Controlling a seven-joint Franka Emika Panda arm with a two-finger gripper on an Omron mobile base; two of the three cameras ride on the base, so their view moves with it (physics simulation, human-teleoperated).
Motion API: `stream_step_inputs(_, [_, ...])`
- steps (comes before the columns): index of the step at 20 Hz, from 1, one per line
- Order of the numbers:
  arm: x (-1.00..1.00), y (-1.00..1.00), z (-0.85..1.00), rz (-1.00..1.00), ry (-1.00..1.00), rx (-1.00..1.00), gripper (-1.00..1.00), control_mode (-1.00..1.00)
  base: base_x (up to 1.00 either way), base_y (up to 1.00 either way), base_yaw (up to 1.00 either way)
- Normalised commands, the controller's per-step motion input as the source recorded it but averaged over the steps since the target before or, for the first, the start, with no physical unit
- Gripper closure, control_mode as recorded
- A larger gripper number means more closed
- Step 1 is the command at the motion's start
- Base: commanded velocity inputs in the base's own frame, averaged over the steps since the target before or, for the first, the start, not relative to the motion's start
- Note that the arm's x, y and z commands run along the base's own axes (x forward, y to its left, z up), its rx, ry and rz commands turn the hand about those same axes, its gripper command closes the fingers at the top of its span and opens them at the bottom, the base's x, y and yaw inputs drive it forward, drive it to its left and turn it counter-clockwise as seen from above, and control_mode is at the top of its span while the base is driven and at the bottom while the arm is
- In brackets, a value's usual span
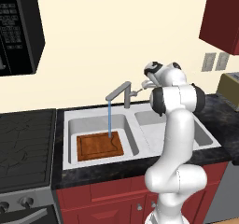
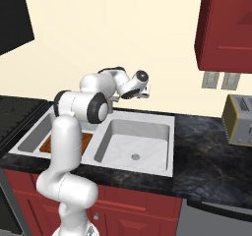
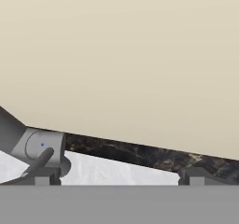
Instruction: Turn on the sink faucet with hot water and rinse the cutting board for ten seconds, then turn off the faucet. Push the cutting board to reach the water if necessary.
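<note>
The grey sink faucet stands behind the sink, its spout angled over the left basin. A thin blue stream of water falls onto the far edge of the reddish-brown cutting board, which lies flat in that basin. My arm partly hides the cutting board in the right base view. My gripper hovers just right of the faucet's side lever. In the hand view the gripper is open, with the lever and faucet post close above one fingertip.
The right basin has a round drain. A stove adjoins the black counter on the left, under a microwave. A toaster sits at the right, below red upper cabinets.
</note>
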Motion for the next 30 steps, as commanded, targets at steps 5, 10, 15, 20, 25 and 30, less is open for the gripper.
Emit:
stream_step_inputs(5, [0.0,0.03,-0.02,0.0,0.0,0.0,-1.0,-1.0,0.0,0.0,0.0])
stream_step_inputs(10, [0.0,0.01,-0.09,0.0,0.0,0.0,-1.0,-1.0,0.0,0.0,0.0])
stream_step_inputs(15, [0.0,0.0,-0.19,0.0,0.0,0.0,-1.0,-1.0,0.0,0.0,0.0])
stream_step_inputs(20, [0.0,0.0,-0.11,0.0,0.0,0.0,-1.0,-1.0,0.0,0.0,0.0])
stream_step_inputs(25, [0.0,0.11,0.0,0.0,0.0,0.0,-1.0,-1.0,0.0,0.0,0.0])
stream_step_inputs(30, [0.0,0.12,0.0,0.0,0.0,0.0,-1.0,-1.0,0.0,0.0,0.0])
